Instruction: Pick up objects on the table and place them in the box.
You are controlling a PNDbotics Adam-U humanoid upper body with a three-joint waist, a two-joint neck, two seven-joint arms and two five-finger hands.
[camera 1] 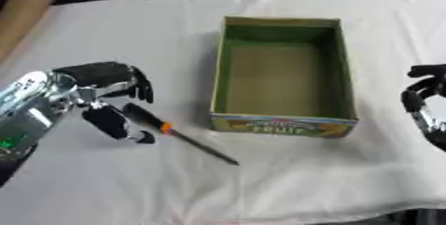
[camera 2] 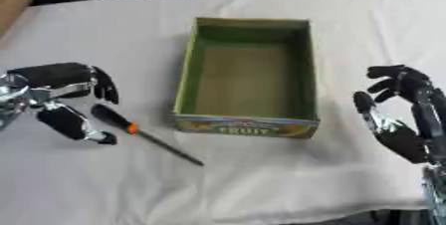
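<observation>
Our left hand [camera 1: 104, 97], fingers spread wide, sits just left of the screwdriver [camera 1: 174, 132], whose shaft runs diagonally toward us, beside the box [camera 1: 280, 119]

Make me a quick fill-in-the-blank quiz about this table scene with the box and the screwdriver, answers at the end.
1. The screwdriver lies on the white cloth to the ____ of the box.
2. The inside of the box holds ____.
3. The robot hand nearest the screwdriver's black handle is the ____ one.
4. The right robot hand holds ____.

Answers: left; nothing; left; nothing
</observation>
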